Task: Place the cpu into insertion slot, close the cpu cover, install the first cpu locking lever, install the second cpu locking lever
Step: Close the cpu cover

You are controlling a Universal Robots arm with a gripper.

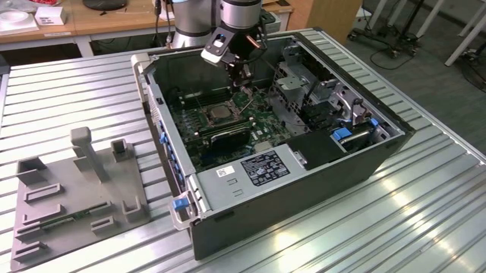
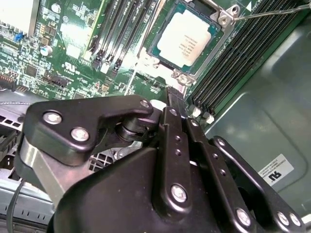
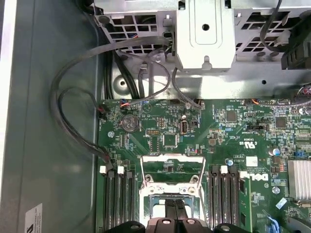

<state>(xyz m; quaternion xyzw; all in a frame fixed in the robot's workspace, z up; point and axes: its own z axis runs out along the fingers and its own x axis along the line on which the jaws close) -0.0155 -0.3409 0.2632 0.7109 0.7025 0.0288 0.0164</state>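
Note:
The cpu [image 2: 187,39], a pale silver square, lies in the insertion slot [image 2: 214,51] on the green board. In the exterior view the insertion slot [image 1: 216,112] sits mid-board inside the open computer case. The cpu cover [image 3: 172,159], a silvery window frame, is swung open and lies back off the socket. One thin locking lever [image 2: 265,12] stands out from the socket's corner, and another thin rod [image 2: 130,80] runs along its opposite side. My gripper [image 2: 171,94] hovers just above the socket's edge, shut with nothing in it, as my gripper [image 3: 174,208] and my gripper [image 1: 243,82] also show.
Black memory slots [image 2: 233,63] flank the socket on both sides. A metal drive cage [image 3: 204,34] and loose cables [image 3: 77,121] lie past the board. A silver heatsink [image 3: 299,179] stands nearby. A grey fixture tray [image 1: 76,193] rests on the ribbed table at the exterior view's left.

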